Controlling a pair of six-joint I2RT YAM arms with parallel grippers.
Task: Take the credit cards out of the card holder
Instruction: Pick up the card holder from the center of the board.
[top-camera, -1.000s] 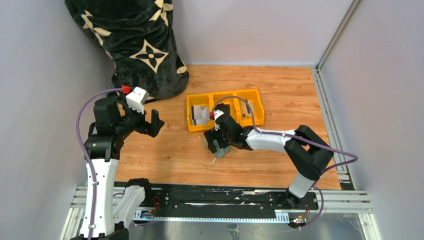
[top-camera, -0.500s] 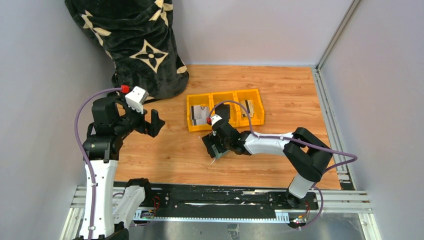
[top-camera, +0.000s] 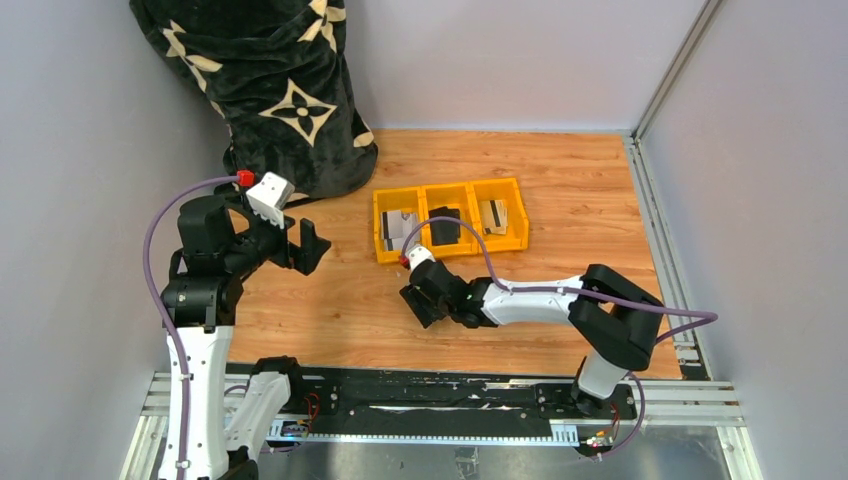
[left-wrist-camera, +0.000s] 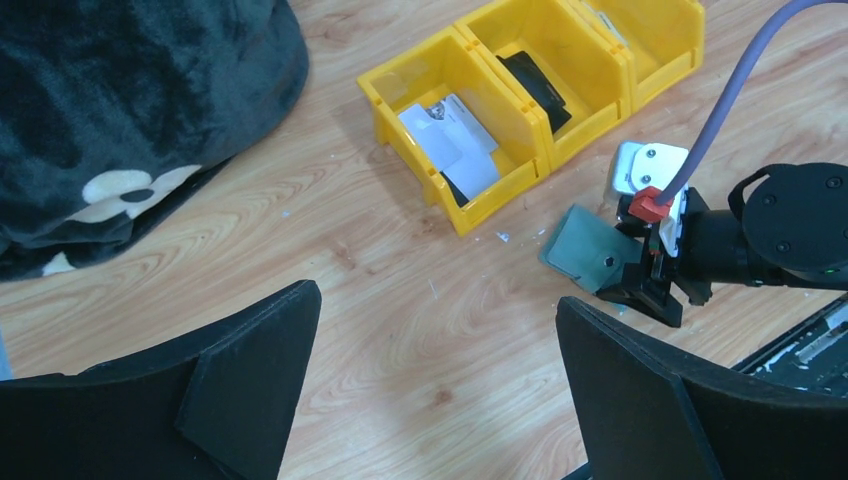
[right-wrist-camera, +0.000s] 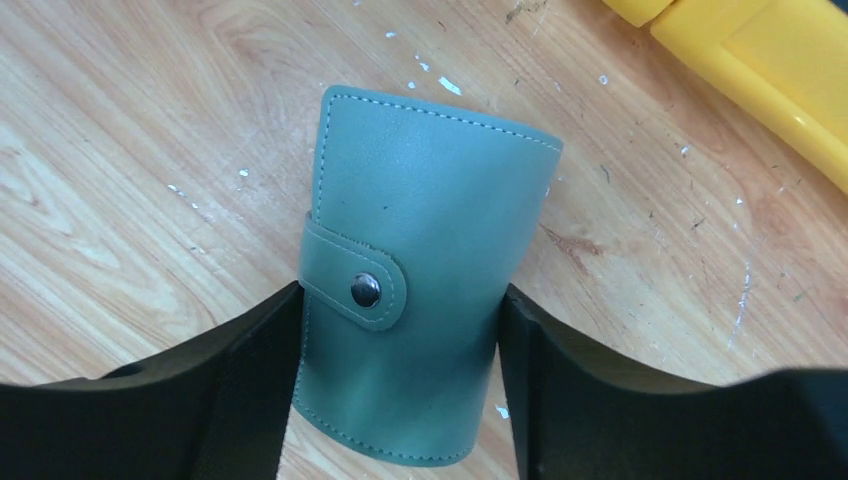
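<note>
Card holder (right-wrist-camera: 430, 200) (snapped shut) lies lengthwise in right end effector (right-wrist-camera: 400, 300).

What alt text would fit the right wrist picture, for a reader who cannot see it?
A closed sage-green card holder, its snap tab fastened, sits on the wooden table between the two black fingers of the right hand, which touch its long sides. A corner of a yellow tray shows at upper right.
</note>
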